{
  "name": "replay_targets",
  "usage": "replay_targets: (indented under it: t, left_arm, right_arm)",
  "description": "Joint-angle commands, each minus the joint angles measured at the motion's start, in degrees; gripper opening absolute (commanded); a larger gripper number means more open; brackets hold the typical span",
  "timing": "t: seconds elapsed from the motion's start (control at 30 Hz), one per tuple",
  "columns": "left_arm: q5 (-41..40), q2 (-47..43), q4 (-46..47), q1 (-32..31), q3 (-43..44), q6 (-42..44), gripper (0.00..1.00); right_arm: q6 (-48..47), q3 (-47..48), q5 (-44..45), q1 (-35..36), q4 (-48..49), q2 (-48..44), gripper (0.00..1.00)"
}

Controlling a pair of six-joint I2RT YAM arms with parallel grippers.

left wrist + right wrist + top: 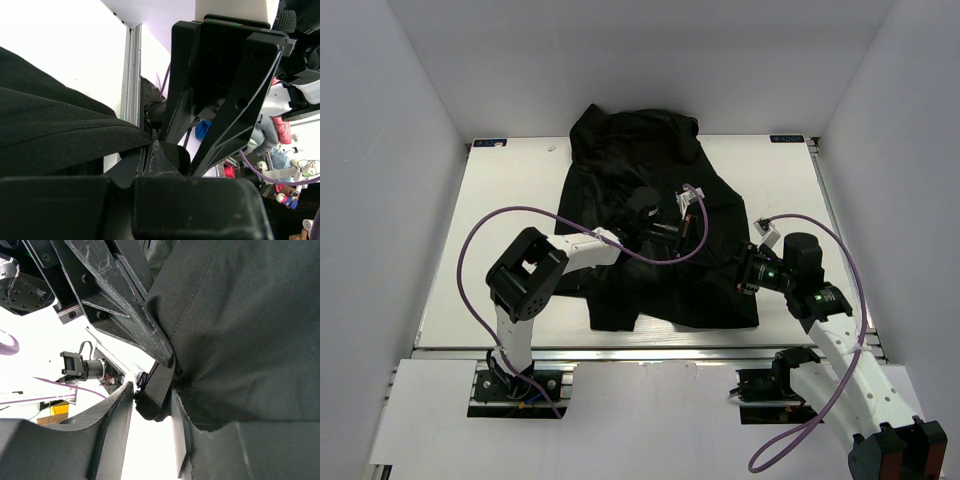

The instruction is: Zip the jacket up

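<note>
The jacket [650, 230] lies spread on the bench [490, 230]. Blue tags [490, 142] beyond it, at the far corners, are too small for me to read. My left arm reaches over the jacket's centre, its end effector [156, 144] pinched closed on a fold. My right end effector [150, 377] is at the jacket's zip edge, close by the left one; whether it grips, I can't tell.

jacket [650, 190] on table [500, 220] ctr | l hand [690, 212] on its mid | r hand [742, 275] at zip edge
</note>
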Motion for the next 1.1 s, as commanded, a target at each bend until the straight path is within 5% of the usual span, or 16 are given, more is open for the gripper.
replay_targets:
  t: [0.0, 0.23, 0.43, 0.63, 0.77, 0.83, 0.97, 1.07]
  left_arm:
    - [-1.55, -4.72, -0.16, -0.16, 2.07, 1.71, 0.0]
    - [-1.73, -5.51, -0.16, -0.16, 1.37, 2.06, 0.0]
    - [-1.73, -5.86, 0.1, -0.16, 1.1, 1.97, 0.0]
    - [-1.91, -6.04, -3.14, -0.16, 2.24, 2.94, 0.0]
    - [-4.09, -7.17, -13.14, 0.37, 3.22, 7.23, 0.67]
    - [-5.67, -9.01, -15.88, 1.95, 1.64, 8.12, 0.89]
    - [-14.36, -19.36, -32.95, 7.13, -3.64, 11.27, 0.98]
    - [-32.0, -25.35, -47.49, 9.16, -4.96, 14.27, 0.98]
  right_arm:
    - [-0.01, 0.11, -3.15, 0.24, 0.07, -0.43, 0.41]
    - [0.95, 0.11, -1.13, 0.24, -0.54, 0.1, 0.34]
    - [1.39, -0.59, -0.25, 0.24, -0.36, -0.52, 0.0]
    - [0.52, -0.77, -0.6, 0.24, 1.83, -0.34, 0.0]
    - [-0.8, 0.11, 1.24, 0.15, 2.54, 0.8, 0.0]
    - [-2.03, 1.07, 2.2, 0.06, 1.67, 2.11, 0.0]
    - [-5.11, 3.1, 3.7, -0.11, 0.86, 6.24, 0.0]
    - [-7.3, 4.68, 5.28, -0.2, 0.69, 8.44, 0.0]
